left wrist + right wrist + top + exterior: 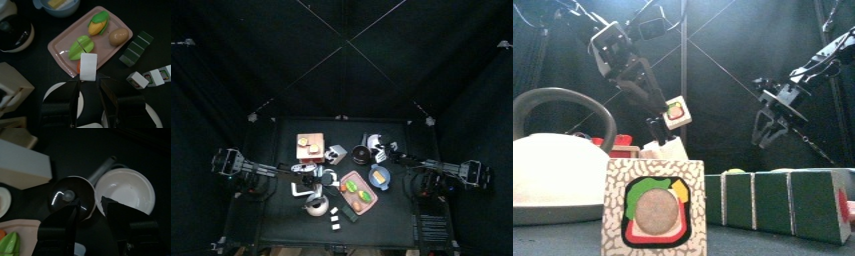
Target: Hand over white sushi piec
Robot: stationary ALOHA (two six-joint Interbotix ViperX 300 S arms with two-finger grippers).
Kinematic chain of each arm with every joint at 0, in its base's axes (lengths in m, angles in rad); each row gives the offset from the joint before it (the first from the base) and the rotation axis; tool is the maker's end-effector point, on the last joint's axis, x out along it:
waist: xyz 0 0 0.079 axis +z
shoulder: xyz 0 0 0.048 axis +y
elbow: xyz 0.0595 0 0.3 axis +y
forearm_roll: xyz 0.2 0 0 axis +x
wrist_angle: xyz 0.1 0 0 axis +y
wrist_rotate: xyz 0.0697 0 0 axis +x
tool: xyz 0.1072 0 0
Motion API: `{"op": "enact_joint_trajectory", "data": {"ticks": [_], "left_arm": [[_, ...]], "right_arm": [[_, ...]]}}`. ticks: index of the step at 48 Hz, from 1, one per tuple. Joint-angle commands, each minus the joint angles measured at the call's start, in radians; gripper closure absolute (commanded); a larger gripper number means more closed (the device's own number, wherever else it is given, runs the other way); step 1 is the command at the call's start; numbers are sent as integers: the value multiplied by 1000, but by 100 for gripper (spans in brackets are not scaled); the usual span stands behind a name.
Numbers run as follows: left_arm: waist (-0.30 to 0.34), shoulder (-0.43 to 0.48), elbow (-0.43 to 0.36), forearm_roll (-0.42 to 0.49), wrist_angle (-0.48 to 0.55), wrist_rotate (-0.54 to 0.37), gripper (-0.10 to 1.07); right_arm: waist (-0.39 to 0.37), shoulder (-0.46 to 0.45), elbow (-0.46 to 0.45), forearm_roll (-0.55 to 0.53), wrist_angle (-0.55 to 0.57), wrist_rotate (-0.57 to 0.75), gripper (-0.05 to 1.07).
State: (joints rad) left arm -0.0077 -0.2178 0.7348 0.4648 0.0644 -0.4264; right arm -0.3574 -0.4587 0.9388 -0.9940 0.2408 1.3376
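Observation:
The white sushi piece (88, 67) is a small white block with a red and green centre. My left gripper (88, 81) is shut on it and holds it in the air above the edge of a pink tray (61, 42). In the front view the white sushi piece (676, 110) hangs in the left gripper (665, 108) high above the table. My right gripper (766, 128) hangs apart from it on the right, open and pointing down. In the right wrist view the right gripper (93, 213) has nothing between its jaws.
The pink tray carries green, yellow and brown toy foods. A dark green block (135, 47) and more sushi pieces (150, 77) lie beside it. A white kettle (553, 175) and a row of sushi blocks (774, 200) stand at the front. A white bowl (127, 188) lies under the right arm.

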Motion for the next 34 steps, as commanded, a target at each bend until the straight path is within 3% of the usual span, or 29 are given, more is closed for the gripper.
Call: {"op": "enact_joint_trajectory", "data": {"ticks": [1,10,20,34], "left_arm": [[49,-66,12,8,-94,3,31],[98,-95,78,6,-238,3,31],[114,-95,138,5,-399,3,31],[110,-80,146,2,-448,2,31]], "right_arm": [[44,-25,-46,-25,-32,-3,25],[127,-18,-95,-117,-160,-2,25],[166,37,-147,-155,-299,-2,25],[179,163,-219,-152,-433,-2,24]]}}
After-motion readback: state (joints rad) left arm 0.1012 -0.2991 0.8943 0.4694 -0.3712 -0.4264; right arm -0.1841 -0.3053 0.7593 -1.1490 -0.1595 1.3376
